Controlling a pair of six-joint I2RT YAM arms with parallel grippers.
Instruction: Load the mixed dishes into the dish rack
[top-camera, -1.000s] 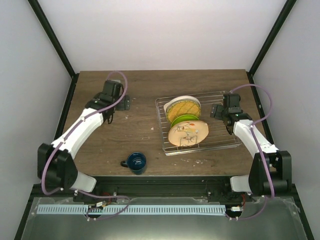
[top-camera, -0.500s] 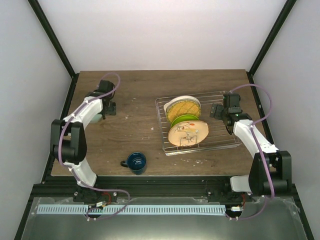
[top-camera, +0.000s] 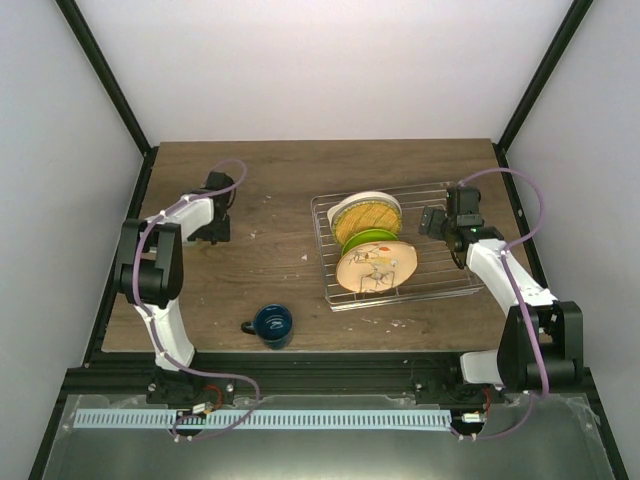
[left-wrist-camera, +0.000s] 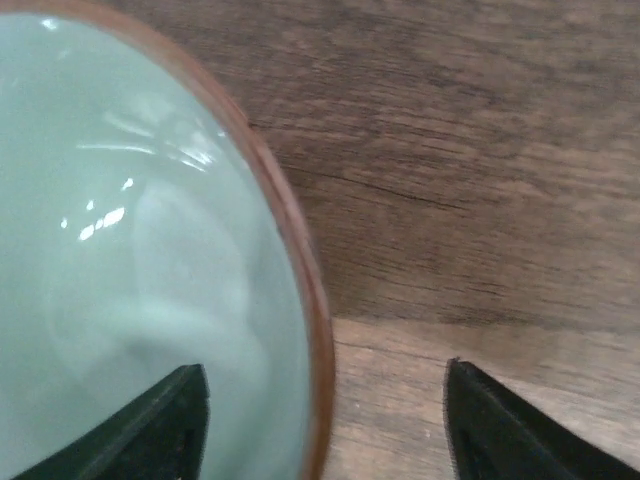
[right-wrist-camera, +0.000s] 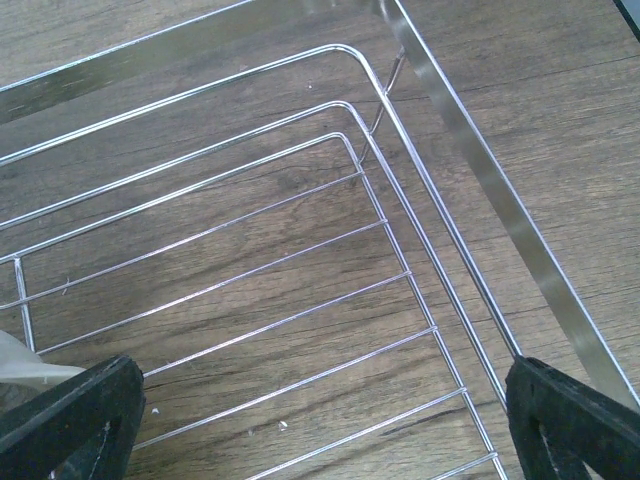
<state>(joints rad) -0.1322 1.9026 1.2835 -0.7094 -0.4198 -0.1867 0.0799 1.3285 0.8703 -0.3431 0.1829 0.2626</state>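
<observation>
A pale mint bowl (left-wrist-camera: 130, 250) with a brown rim fills the left of the left wrist view. My left gripper (left-wrist-camera: 323, 400) is open astride that rim, one finger inside the bowl and one outside over the wood. From above, the left gripper (top-camera: 212, 228) covers the bowl. The silver dish rack (top-camera: 470, 290) holds a cream plate (top-camera: 362, 203), a yellow-orange plate (top-camera: 368, 219), a lime green plate (top-camera: 378, 238) and a tan plate with a drawing (top-camera: 376, 266), all on edge. A dark blue mug (top-camera: 272, 322) stands upright near the front edge. My right gripper (top-camera: 432, 222) hangs open over the rack's bare right half (right-wrist-camera: 300, 300).
The rack's raised rim (right-wrist-camera: 470, 180) runs along the right of the right wrist view. A pale plate edge (right-wrist-camera: 25, 365) shows beside the right gripper's left finger. Small white crumbs (top-camera: 395, 322) lie on the wood in front of the rack. Dark frame posts stand at the table's back corners.
My left arm has folded back and its gripper has shifted left and toward me, down over the bowl, with its jaws narrowing. The right arm has barely moved.
</observation>
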